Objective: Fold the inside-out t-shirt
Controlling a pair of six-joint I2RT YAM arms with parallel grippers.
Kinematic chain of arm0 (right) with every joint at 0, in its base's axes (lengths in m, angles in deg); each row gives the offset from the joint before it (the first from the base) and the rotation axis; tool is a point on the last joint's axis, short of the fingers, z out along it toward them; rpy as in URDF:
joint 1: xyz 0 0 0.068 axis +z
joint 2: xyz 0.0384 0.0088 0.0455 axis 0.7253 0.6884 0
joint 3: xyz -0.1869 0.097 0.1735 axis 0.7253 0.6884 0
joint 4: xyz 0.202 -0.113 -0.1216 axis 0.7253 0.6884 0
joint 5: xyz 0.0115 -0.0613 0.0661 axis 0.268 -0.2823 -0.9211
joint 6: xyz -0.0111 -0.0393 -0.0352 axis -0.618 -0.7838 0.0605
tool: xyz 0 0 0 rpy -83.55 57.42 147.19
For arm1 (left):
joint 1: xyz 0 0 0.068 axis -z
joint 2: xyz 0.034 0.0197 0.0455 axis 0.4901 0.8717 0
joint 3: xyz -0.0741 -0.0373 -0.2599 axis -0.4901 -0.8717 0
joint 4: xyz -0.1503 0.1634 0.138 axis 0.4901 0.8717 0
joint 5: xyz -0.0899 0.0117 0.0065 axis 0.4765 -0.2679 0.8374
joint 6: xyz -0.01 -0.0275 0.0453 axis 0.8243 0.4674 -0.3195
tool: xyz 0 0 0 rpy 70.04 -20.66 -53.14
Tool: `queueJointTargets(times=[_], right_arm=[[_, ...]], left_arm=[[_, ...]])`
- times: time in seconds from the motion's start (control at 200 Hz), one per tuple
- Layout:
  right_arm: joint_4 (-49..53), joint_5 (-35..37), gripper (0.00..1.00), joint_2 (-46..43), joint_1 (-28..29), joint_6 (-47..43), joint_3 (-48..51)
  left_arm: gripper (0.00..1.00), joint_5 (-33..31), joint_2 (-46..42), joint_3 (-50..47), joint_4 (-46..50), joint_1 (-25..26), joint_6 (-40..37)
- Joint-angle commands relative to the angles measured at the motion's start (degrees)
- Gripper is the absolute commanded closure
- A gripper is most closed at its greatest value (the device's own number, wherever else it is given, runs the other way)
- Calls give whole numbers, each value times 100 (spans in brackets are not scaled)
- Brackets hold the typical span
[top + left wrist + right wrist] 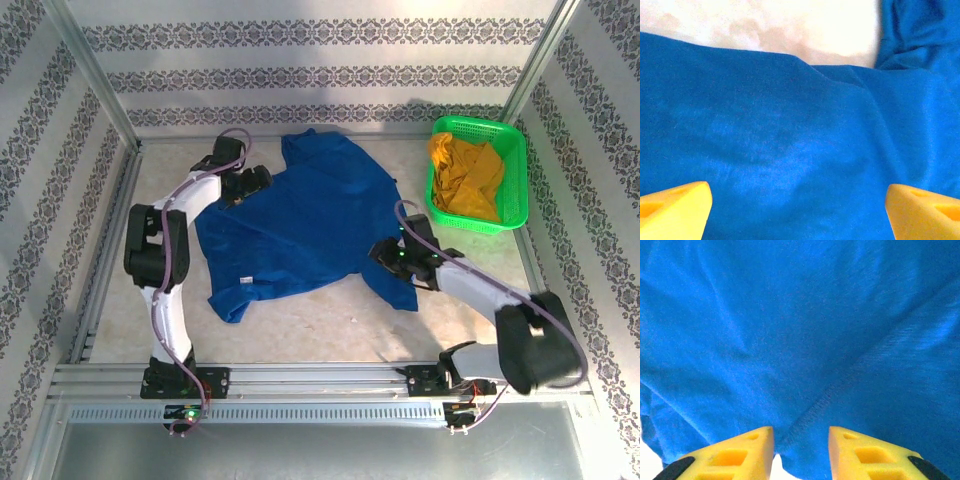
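Observation:
The inside-out t-shirt (300,225), royal blue, lies spread and rumpled across the middle of the table, with a small white tag (245,281) near its lower left. My left gripper (252,183) hovers over the shirt's upper left edge. In the left wrist view its yellow fingers (675,212) stand wide apart over flat blue cloth (790,140), so the left gripper (799,215) is open and holds nothing. My right gripper (388,256) is at the shirt's lower right corner. There its jaws (801,440) stand partly apart, with a stitched seam (840,390) running down between them.
A green basket (510,150) at the back right holds a mustard-yellow garment (465,178). Bare beige table (330,320) shows in front of the shirt. A metal rail (320,378) carries both arm bases, and patterned walls enclose the other sides.

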Motion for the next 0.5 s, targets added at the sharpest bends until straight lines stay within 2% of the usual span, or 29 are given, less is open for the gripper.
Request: queueJointTargets(times=[0.0,0.24,0.495], right_arm=[[-503,246,66,490,165,321,-301],[-10,599,67,1579,160,602,-1045],[1024,699,67,2690,-30,46,-2804]], left_arm=[[10,71,239,14,565,-208,-171],[10,141,-330,-1517,98,-594,238],[10,-89,-2105,-3946,-207,-668,966]])
